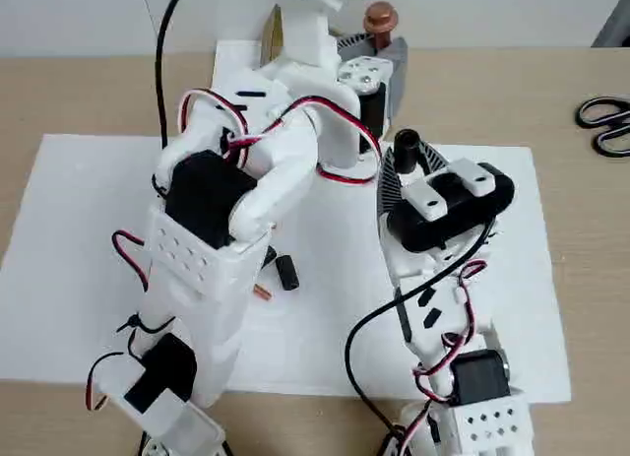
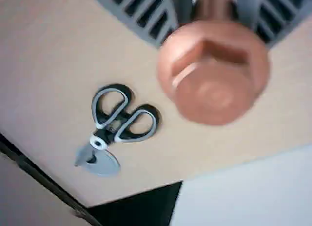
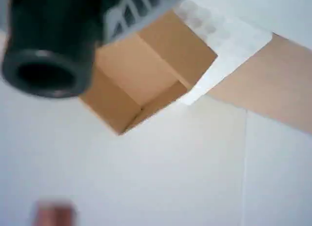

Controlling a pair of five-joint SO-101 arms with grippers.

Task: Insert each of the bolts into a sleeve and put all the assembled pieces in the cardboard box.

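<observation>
My left gripper (image 1: 380, 44) is raised at the back of the table and is shut on a copper bolt (image 1: 379, 20). The bolt's hexagonal head (image 2: 213, 72) looms close in the left wrist view. Nearer the middle, my right gripper (image 1: 404, 168) is shut on a black sleeve (image 1: 405, 149); its open bore (image 3: 46, 72) faces the right wrist camera. The cardboard box (image 3: 141, 79) lies open beyond that sleeve, and a sliver of it (image 1: 272, 31) shows behind the left arm. A spare black sleeve (image 1: 285, 272) and a small copper bolt (image 1: 262, 292) lie on the sheet beside the left arm.
A white paper sheet (image 1: 79, 239) covers the middle of the wooden table. Black-handled scissors (image 1: 605, 121) lie at the far right edge, and also appear as scissors (image 2: 119, 121) in the left wrist view. A blurred copper shape (image 3: 53, 214) sits low in the right wrist view.
</observation>
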